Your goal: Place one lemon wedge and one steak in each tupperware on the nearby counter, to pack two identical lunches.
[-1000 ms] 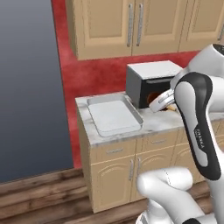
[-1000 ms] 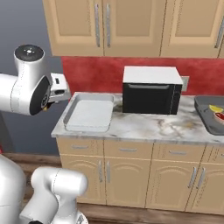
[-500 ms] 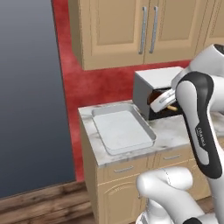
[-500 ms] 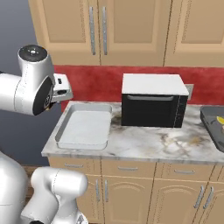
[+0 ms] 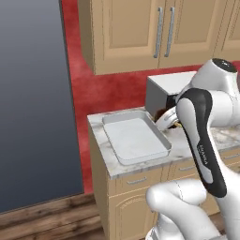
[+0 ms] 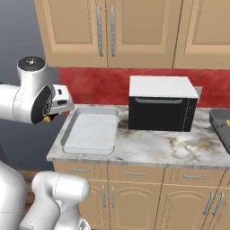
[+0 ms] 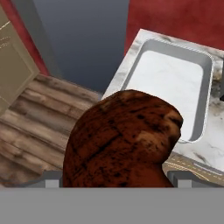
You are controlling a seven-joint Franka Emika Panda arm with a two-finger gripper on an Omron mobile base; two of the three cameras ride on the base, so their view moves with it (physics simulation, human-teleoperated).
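Note:
A brown seared steak [image 7: 122, 140] sits between my gripper's [image 7: 114, 176] jaws, which are shut on it. The gripper [image 5: 168, 120] hangs beside the right edge of an empty shallow grey tupperware [image 5: 123, 158]. From the other side, the gripper [image 6: 55, 107] is above the left end of the counter [image 6: 148, 150], left of the tupperware [image 6: 67, 134]. Beyond the steak lies the tupperware [image 7: 151, 50], its floor bare. The lemon wedge is partly in view in the dark tray.
A black and white microwave [image 6: 162, 103] stands right of the tupperware. A dark tray [image 6: 222, 126] sits at the counter's far right. Tan wall cabinets [image 6: 112, 31] hang above. The wood floor [image 7: 39, 113] lies beyond the counter's left end.
The base has driven closer, so the counter, tupperware and microwave loom larger and have shifted in both base views. The gripper keeps the steak and has moved a little.

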